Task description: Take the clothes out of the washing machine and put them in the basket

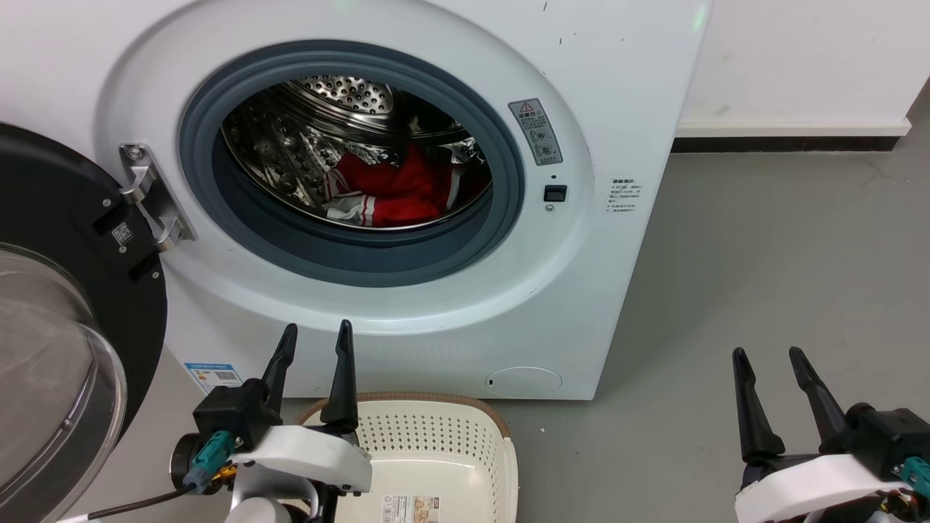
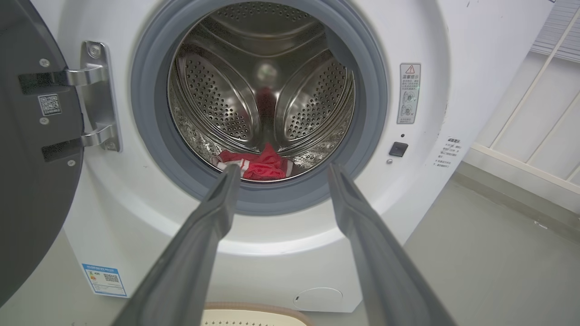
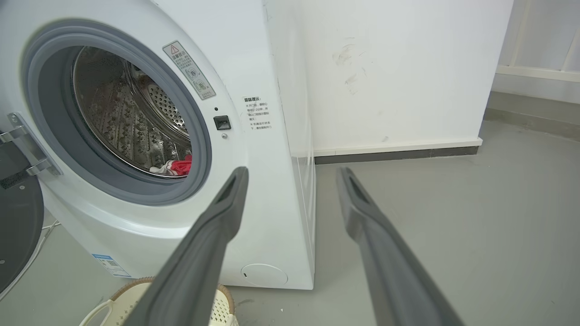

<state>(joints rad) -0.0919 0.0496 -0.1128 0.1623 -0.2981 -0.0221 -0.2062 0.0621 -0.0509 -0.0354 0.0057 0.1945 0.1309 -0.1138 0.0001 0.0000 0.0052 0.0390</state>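
Observation:
The red clothes lie bunched at the bottom of the steel drum inside the white washing machine; they also show in the left wrist view as clothes and in the right wrist view as clothes. The cream basket stands on the floor just below the washer's front. My left gripper hangs open over the basket's near-left rim, fingers pointing at the washer's front below the drum opening, empty. My right gripper is open and empty over bare floor to the right of the washer.
The black-rimmed glass door stands swung open at the left, on a steel hinge. Grey floor stretches right of the washer to a white wall with a dark skirting.

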